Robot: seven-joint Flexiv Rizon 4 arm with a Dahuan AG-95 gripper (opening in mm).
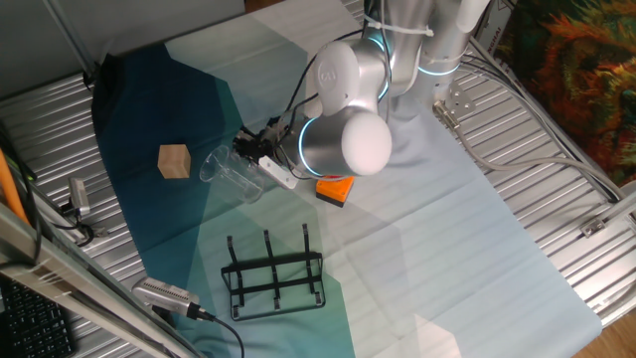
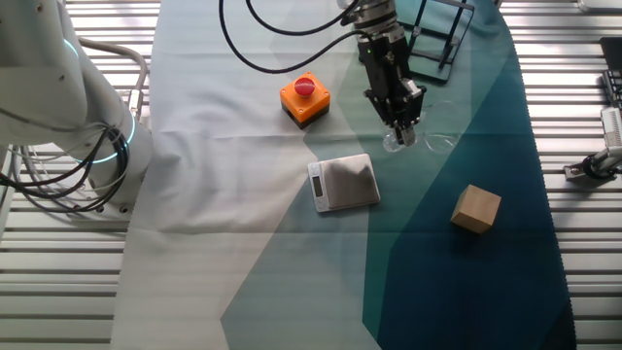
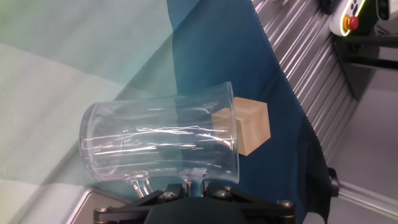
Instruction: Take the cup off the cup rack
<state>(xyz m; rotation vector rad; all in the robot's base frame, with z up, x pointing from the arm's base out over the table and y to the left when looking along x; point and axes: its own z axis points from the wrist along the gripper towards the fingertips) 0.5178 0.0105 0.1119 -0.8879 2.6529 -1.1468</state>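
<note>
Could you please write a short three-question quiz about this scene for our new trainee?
1. True or false: the cup hangs on the cup rack.
2. What holds the cup? A) gripper B) wooden cube C) orange button box
3. Fill in: in the hand view the cup lies on its ____.

Key: 1 false, it is held away from the rack; 2 A; 3 side.

arm: reaching low over table | tool (image 2: pixel 401 129): closed, gripping
</note>
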